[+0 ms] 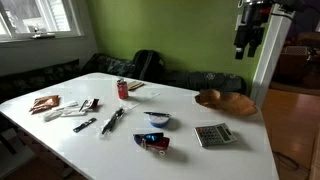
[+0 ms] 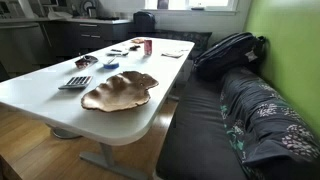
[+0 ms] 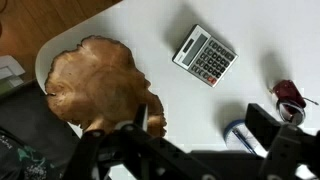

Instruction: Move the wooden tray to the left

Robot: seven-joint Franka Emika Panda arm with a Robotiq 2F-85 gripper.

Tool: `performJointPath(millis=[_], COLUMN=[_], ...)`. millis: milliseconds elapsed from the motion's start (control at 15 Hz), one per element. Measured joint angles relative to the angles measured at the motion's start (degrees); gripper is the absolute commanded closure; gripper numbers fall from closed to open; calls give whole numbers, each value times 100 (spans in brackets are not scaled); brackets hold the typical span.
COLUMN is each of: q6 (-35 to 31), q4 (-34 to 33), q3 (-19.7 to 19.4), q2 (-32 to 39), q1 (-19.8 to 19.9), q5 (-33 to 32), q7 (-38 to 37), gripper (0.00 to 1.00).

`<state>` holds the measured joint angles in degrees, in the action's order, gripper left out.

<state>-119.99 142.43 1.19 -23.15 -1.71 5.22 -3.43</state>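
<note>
The wooden tray [image 1: 225,101] is a shallow oval orange-brown dish with an irregular rim, lying on the white table near its edge. It also shows in an exterior view [image 2: 120,91] and in the wrist view [image 3: 95,85]. My gripper [image 1: 248,35] hangs high above the table, well over the tray and apart from it. In the wrist view the gripper [image 3: 203,125] is open and empty, with one finger over the tray's rim and the other over the small blue-and-white bowl [image 3: 238,135].
A grey calculator [image 1: 213,135] [image 2: 75,82] [image 3: 204,55] lies beside the tray. The bowl [image 1: 158,119], a red-and-blue object [image 1: 153,143], a red can [image 1: 123,89], pens and packets are spread over the table. A black backpack [image 2: 230,50] sits on the bench.
</note>
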Motion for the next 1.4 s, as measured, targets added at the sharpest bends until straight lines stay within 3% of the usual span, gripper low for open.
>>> performJointPath(millis=[533, 733, 867, 1067, 1200, 1400], q6=[0, -7, -21, -26, 55, 612], q4=[0, -3, -34, -268, -540, -1194], q3=[-2, -206, -620, -1725, -2452, -3158], q2=[0, 9, 84, 465, 889, 1791], q1=[7, 139, 292, 226, 109, 143], q5=[-35, -267, -424, -363, -72, 683], q7=[37, 589, 1335, 2765, 3705, 4866], gripper=[0, 0, 0, 0, 0, 0])
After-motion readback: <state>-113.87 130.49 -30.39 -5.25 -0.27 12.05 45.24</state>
